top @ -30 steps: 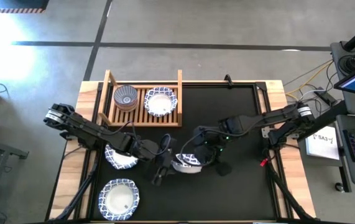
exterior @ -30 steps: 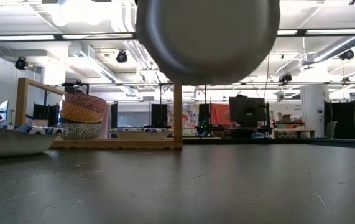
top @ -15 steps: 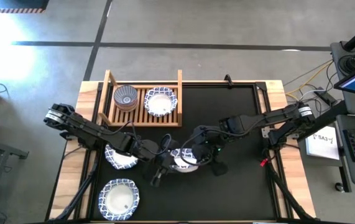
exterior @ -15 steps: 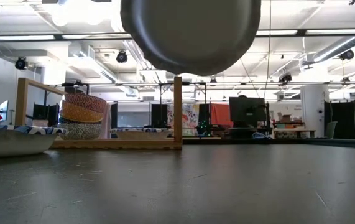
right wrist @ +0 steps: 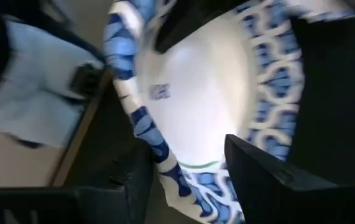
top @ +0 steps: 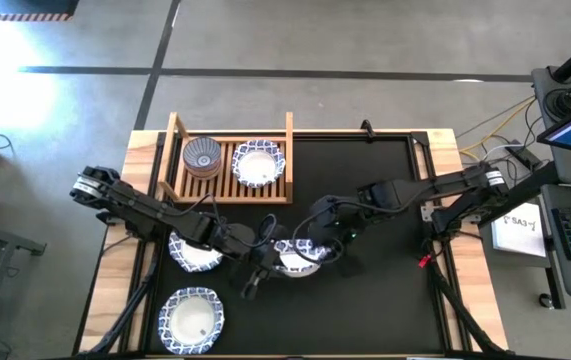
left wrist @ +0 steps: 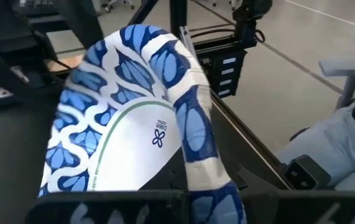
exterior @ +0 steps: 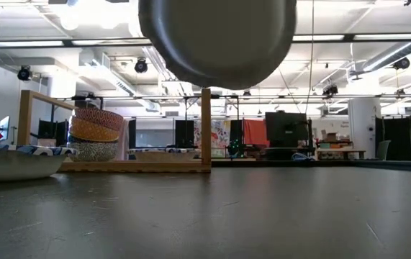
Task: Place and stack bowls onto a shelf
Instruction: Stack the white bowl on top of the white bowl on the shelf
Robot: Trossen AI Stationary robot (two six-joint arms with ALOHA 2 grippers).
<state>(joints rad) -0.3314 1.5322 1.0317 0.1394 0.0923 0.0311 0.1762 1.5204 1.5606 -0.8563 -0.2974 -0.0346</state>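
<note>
— Where is your bowl?
— Lifted above mid-worktop, left gripper pinching the rim, right gripper open around it.
— Handling?
— Likely light, flexible paper; keep your hold on the rim.

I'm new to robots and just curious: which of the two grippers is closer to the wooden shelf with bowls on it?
Left, narrowly. The left gripper and right gripper meet at one raised blue-rimmed bowl, below the shelf in the high view; the left sits under the shelf's right end, the right further out past it.
</note>
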